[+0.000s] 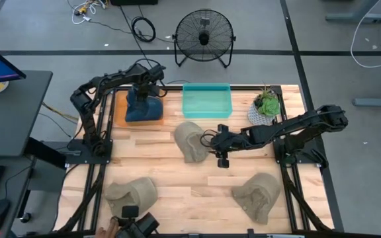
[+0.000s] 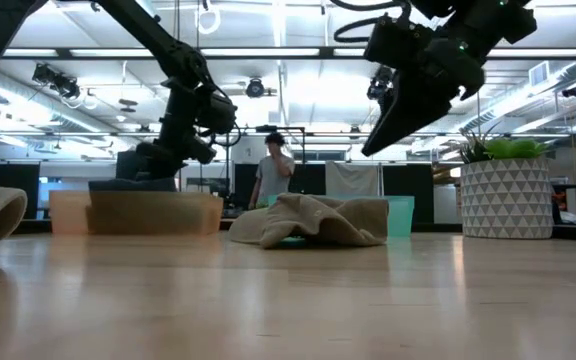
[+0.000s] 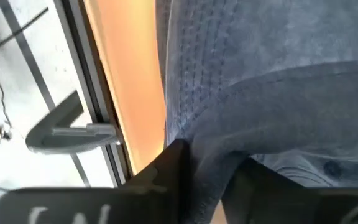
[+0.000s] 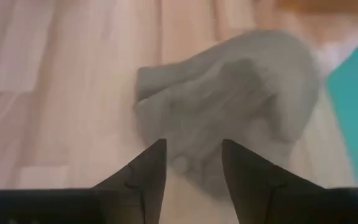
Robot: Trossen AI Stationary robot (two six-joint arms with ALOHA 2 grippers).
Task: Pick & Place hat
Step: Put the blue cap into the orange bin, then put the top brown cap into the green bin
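Right pincer [image 1: 211, 144], fingers apart, hangs above the table [image 1: 197, 178] just beside a tan hat [image 1: 189, 140]. Left pincer [image 1: 152, 84] is letting go of a blue hat [image 1: 143, 108] over the orange tray [image 1: 118, 109].

Two dark, matte-black jointed arms, thin black cables looped along their segments; the right gripper [image 4: 193, 163] shows two tapered, wedge-shaped black fingers [image 4: 146, 167].

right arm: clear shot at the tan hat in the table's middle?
Probably yes. The right end effector hangs open above the crumpled tan fabric hat, aimed at it, with nothing between them. The teal plastic bin sits just behind the hat, off the approach line.
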